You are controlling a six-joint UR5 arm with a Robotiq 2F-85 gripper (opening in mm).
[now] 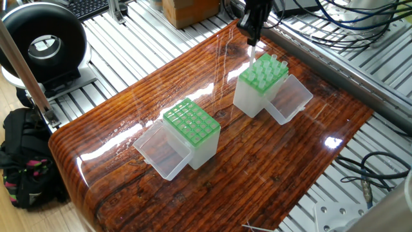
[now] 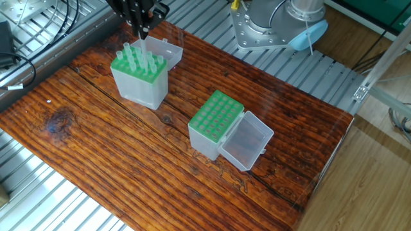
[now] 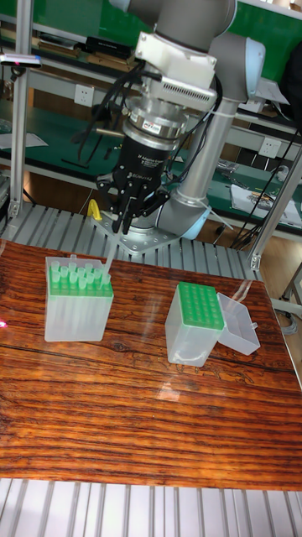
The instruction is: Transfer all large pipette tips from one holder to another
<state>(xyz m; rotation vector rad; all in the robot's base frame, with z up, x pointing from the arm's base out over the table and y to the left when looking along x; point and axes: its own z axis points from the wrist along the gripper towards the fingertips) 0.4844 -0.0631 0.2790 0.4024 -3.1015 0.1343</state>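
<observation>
Several large pipette tips (image 2: 136,56) stand upright in the green-topped holder (image 2: 139,76) at the far end of the wooden table, which also shows in the tall fixed view as the holder (image 3: 78,289). My gripper (image 2: 141,30) hangs just above that holder's back edge. It is shut on one translucent large pipette tip (image 3: 109,257) that dangles below the fingers, its lower end still in the rack. In one fixed view the gripper (image 1: 253,38) sits above the same holder (image 1: 262,76). The second holder (image 2: 216,117), mid-table, shows only empty holes.
Both holders have clear lids hinged open beside them (image 2: 247,142) (image 1: 291,98). The arm's base (image 2: 276,22) stands behind the table. A black round device (image 1: 42,42), a black bag (image 1: 22,158), a cardboard box (image 1: 190,9) and cables (image 1: 360,16) surround the table.
</observation>
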